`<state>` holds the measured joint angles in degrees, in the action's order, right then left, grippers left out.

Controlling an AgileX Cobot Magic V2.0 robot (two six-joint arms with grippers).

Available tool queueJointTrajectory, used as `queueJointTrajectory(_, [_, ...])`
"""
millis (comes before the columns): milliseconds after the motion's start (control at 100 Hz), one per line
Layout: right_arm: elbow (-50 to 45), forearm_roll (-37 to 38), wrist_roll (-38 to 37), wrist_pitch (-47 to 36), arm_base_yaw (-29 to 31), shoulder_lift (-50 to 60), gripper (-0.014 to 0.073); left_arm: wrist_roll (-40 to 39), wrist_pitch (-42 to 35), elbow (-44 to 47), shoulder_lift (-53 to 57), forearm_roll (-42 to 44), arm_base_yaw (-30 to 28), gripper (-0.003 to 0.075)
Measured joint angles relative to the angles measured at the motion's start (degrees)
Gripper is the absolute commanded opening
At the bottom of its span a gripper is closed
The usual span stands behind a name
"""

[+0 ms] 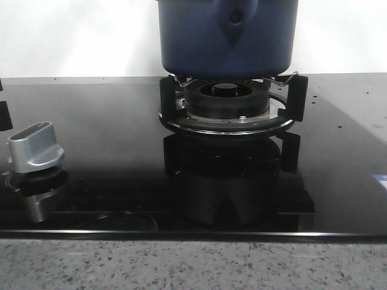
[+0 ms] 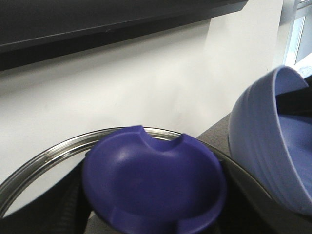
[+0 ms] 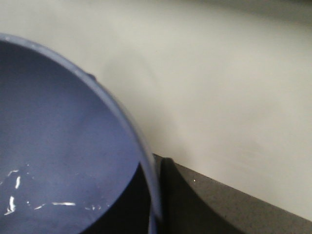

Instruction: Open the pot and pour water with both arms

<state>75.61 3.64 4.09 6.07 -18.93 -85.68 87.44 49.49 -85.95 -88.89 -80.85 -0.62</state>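
speckled counter (image 1: 181,266) edge nearest; pot (image 1: 227,36) sits on burner (image 1: 227,106). silver knob (image 1: 36,145) left. my claws show in the wrist views; right one closed on the blue cup's rim.

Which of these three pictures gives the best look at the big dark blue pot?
The front view: the pot sits on the burner, its side and handle mount plain. The left wrist view shows a metal rim and dark blue knob, seemingly its lid's. The right wrist view shows none of it.

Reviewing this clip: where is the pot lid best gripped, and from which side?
Probably by the dark blue knob, from straight above, fingers closing on opposite sides. It stands raised at the centre, while the thin steel rim around it offers little to pinch.
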Motion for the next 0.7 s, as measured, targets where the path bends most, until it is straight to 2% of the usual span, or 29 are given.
queueJointTrajectory(140, [-5.90, 0.45, 0.09, -10.40, 0.00, 0.61, -0.0046, 0.00, 0.58, 0.00, 0.00, 0.00, 0.00, 0.0323])
queueJointTrajectory(330, [-8.83, 0.59, 0.13, -19.83, 0.00, 0.61, -0.0046, 0.00, 0.90, 0.00, 0.00, 0.00, 0.00, 0.0323])
queueJointTrajectory(700, [-9.78, 0.59, 0.13, -26.64, 0.00, 0.69, -0.0047, 0.00, 1.10, 0.00, 0.00, 0.00, 0.00, 0.0323])
